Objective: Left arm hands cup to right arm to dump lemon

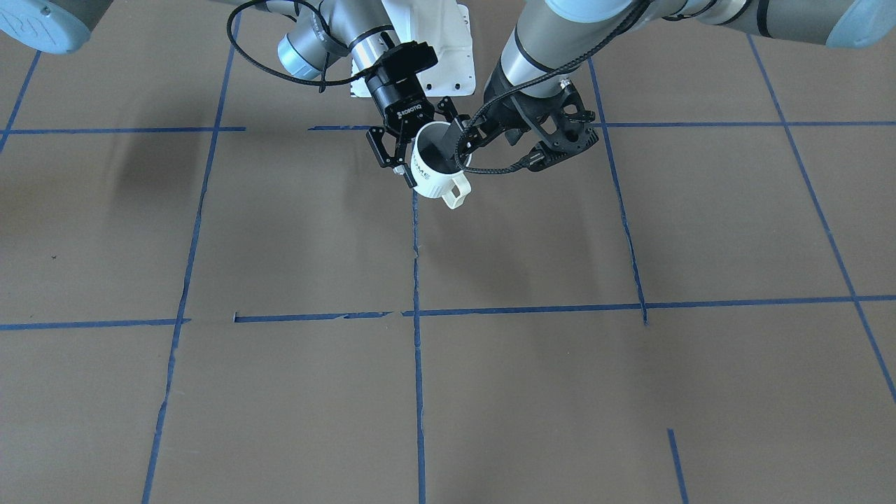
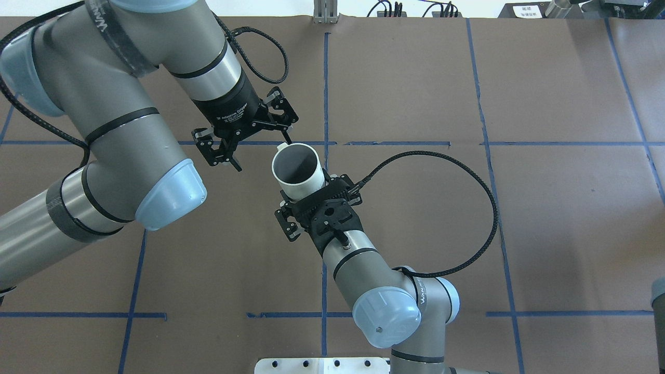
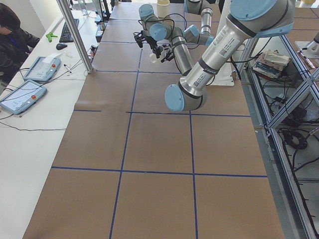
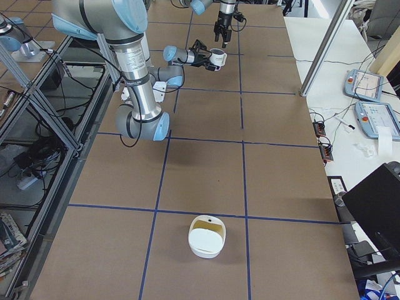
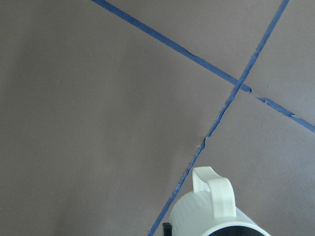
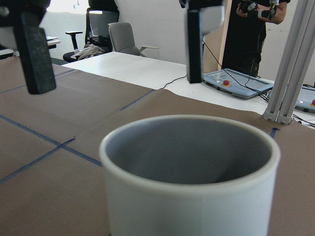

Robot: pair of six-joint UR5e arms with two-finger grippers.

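Note:
The white cup point(image 2: 294, 164) hangs upright above the table, handle point(image 1: 456, 194) pointing away from the robot. My right gripper point(image 2: 307, 191) is shut on the cup's body from the robot's side. My left gripper point(image 2: 261, 152) is open just above and beside the rim. In the right wrist view its fingers point(image 6: 34, 54) hang clear of the cup point(image 6: 187, 196). The left wrist view shows the cup's handle point(image 5: 212, 192) at its bottom edge. The grey inside looks empty; no lemon shows.
The brown table is marked with blue tape lines point(image 1: 417, 322). A white tub with a yellowish inside point(image 4: 207, 236) stands near the table's end on my right. The white base plate point(image 2: 322, 365) lies at the robot's edge. An operator point(image 3: 12, 35) sits at a side table.

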